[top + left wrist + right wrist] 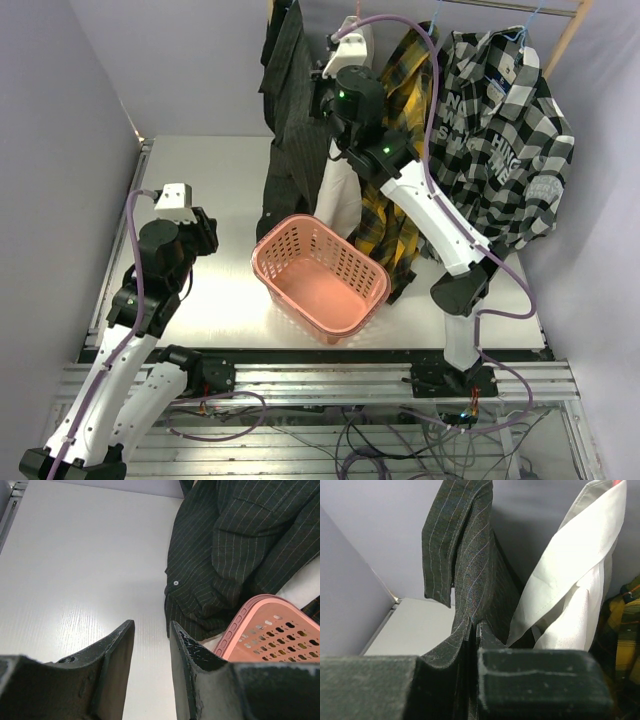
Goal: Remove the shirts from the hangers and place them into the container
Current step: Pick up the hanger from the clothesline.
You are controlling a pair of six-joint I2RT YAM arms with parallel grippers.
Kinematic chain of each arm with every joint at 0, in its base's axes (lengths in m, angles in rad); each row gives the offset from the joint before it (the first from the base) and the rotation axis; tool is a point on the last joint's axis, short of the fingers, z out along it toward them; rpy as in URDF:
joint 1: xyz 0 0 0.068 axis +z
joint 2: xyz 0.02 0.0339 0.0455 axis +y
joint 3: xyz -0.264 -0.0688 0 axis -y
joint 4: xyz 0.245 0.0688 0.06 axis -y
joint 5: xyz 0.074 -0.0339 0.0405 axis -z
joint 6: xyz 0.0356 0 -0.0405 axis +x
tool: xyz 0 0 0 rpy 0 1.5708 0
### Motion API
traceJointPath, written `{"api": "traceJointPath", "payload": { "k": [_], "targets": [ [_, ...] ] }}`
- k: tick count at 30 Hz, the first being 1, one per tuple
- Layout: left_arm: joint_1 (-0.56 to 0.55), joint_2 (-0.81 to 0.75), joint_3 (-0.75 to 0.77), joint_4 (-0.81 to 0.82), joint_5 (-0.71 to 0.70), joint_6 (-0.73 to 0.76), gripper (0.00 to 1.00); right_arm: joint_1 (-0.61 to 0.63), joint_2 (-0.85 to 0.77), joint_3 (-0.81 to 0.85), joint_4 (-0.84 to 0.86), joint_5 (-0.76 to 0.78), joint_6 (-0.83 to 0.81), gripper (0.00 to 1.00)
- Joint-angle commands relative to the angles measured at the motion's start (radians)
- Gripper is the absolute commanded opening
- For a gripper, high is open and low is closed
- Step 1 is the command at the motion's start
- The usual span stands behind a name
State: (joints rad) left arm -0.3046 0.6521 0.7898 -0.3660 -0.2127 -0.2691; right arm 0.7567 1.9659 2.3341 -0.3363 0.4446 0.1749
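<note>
Reaching up toward the hanging clothes, the right gripper [472,635] had its fingers pressed together on a fold of the dark pinstriped shirt [470,555], with the cloth pinched between them. That shirt hung at the left end of the row, and its lower part draped down to the worktop [200,180] just behind the pink basket [355,265]. Next to it hung the white shirt [580,570], partly hidden behind the right arm in the overhead view. The yellow-and-black plaid shirt [408,75] came next, and the black-and-white checked shirt [510,140] with printed lettering was farthest right. A thin light blue hanger [522,32] showed at the collar of the checked shirt, below a slanted wooden pole [570,35]. The hanger of the pinstriped shirt could not be made out. The basket sat on the worktop between the two arms with nothing inside it. Its far corner lay close to the pinstriped hem and the hanging plaid cloth. The left gripper [151,625] hovered low over the worktop to the left of the basket. Its fingers were partly spread with a narrow gap between them and held nothing, and they pointed toward the pinstriped hem and the basket's near rim.
</note>
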Motion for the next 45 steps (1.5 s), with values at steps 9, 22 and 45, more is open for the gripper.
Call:
{"api": "traceJointPath", "payload": {
  "k": [9,22,45],
  "targets": [
    [0.002,0.004,0.015,0.013,0.02,0.009,0.46,0.055,-0.076,0.0,0.182,0.219,-0.194,0.0],
    [0.002,0.004,0.014,0.012,0.016,0.011,0.45,0.06,-0.128,-0.102,0.402,0.224,-0.255,0.0],
    [0.002,-0.009,0.012,0.019,0.024,0.015,0.47,0.06,-0.193,-0.096,0.496,0.141,-0.309,0.0]
  ]
}}
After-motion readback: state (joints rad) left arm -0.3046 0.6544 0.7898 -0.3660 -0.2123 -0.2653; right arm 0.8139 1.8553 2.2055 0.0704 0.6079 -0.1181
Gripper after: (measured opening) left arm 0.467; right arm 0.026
